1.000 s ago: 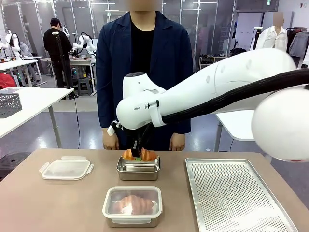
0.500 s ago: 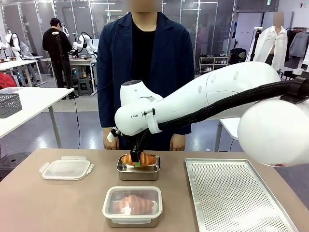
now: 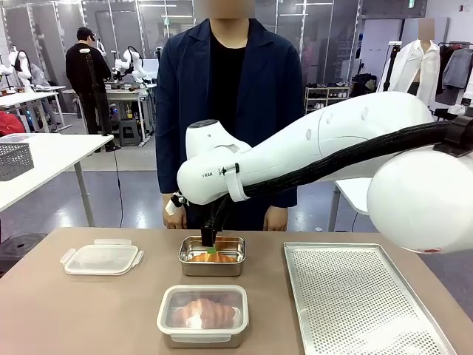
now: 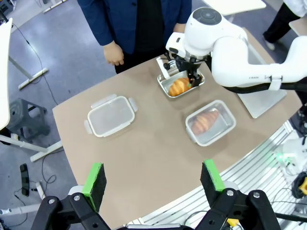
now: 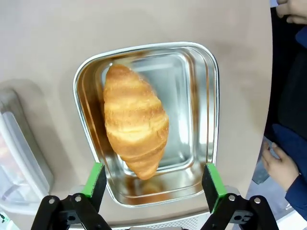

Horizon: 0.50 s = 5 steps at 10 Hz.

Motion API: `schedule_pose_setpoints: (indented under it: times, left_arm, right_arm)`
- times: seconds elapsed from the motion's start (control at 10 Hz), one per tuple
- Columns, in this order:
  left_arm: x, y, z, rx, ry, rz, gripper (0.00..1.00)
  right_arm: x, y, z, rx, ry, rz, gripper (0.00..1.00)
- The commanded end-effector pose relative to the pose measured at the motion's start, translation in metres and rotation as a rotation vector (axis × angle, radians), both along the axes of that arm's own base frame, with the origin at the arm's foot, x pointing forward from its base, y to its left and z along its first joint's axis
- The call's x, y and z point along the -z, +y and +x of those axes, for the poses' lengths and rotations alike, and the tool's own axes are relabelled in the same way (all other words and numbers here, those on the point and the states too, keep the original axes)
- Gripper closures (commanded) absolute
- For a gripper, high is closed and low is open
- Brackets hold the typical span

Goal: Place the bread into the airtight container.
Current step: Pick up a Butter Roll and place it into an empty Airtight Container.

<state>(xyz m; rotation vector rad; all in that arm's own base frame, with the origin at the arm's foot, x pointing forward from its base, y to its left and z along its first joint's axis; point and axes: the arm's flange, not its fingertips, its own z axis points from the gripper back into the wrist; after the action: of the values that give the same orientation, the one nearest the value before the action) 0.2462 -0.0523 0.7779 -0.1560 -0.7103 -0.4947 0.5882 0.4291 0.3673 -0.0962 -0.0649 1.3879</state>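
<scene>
The golden-brown croissant [image 5: 135, 120] lay inside the open rectangular steel container [image 5: 211, 110], on the side toward the clear-lidded container holding a second croissant [image 3: 202, 314]. The right gripper [image 5: 151, 183] hovered directly above, pads spread wide and holding nothing. The croissant's long axis ran away from the gripper, between the two pads. The left gripper [image 4: 151, 180], also open, hung well apart above the table's near edge. A loose clear plastic lid [image 3: 101, 259] sat to the left.

The open container [image 5: 206, 100] is polished metal, mirror-bright inside and reflecting the golden, flaky-crusted croissant [image 5: 135, 125]. The counter [image 3: 74, 310] is matt, smooth tan. A perforated metal tray [image 3: 362, 303] looks dull silver. The loose lid [image 3: 101, 259] is frosted clear plastic. The fingers [image 5: 94, 179] carry matt green pads.
</scene>
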Motion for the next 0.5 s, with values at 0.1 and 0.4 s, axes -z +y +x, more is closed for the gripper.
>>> schedule_pose_setpoints:
  times: [0.1, 0.4]
  left_arm:
    - [-0.0005, 0.0008, -0.0007, 0.014, 0.0, 0.001, 0.0]
    - [-0.0005, 0.0008, -0.0007, 0.014, 0.0, 0.001, 0.0]
  right_arm:
    - [0.0039, 0.0029, 0.001, 0.019, 0.0, 0.001, 0.0]
    - [0.0039, 0.0029, 0.001, 0.019, 0.0, 0.001, 0.0]
